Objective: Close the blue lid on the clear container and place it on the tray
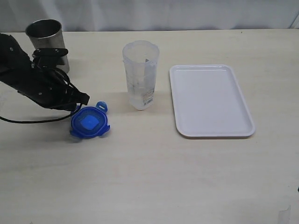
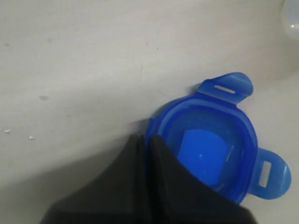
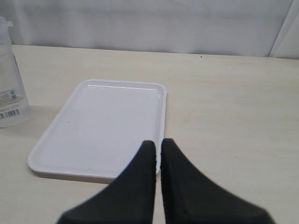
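Observation:
The blue lid (image 1: 89, 122) lies flat on the table, left of centre, with its snap tabs sticking out. My left gripper (image 1: 79, 105) comes down at its left edge. In the left wrist view the left gripper (image 2: 147, 137) is shut on the rim of the blue lid (image 2: 205, 140), one finger inside the rim and one outside. The clear container (image 1: 140, 74) stands upright and uncovered in the middle, with the white tray (image 1: 210, 100) bare to its right. My right gripper (image 3: 158, 142) is shut on nothing, well above the table near the tray (image 3: 103, 121). The container (image 3: 9, 93) shows at that view's edge.
A tapered steel cup (image 1: 46, 39) stands at the back left, just behind my left arm. A black cable (image 1: 28, 120) trails from that arm across the table on the left.

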### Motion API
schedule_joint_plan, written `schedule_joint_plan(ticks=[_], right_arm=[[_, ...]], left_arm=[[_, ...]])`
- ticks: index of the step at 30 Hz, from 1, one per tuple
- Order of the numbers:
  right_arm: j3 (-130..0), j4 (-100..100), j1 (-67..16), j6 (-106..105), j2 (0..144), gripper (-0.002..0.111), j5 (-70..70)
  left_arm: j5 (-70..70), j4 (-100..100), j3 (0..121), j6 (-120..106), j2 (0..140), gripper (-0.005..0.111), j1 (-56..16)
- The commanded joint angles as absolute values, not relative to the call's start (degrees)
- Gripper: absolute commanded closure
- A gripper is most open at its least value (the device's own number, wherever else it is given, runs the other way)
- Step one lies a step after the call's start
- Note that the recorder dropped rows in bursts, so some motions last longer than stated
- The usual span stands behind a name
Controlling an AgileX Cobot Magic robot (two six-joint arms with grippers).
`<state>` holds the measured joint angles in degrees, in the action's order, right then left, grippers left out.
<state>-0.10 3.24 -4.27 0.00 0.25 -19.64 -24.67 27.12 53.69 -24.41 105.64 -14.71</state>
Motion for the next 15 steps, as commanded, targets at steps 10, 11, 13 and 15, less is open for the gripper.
schedule_joint_plan(ticks=[10,11,13,15], right_arm=[[0.00,3.35,-4.49,0.00,0.00,0.104,-19.60],[0.00,3.35,-4.49,0.00,0.00,0.104,-19.60],[0.00,3.35,-4.49,0.00,0.00,0.104,-19.60],[0.00,3.35,-4.49,0.00,0.00,0.104,-19.60]], left_arm=[[-21.98,25.93,53.35,-28.24,105.30,0.064,-14.69],[-21.98,25.93,53.35,-28.35,105.55,0.062,-14.69],[-21.98,26.05,53.35,-28.23,106.44,0.061,-14.69],[-21.68,26.05,53.35,-28.23,107.62,0.061,-14.69]])
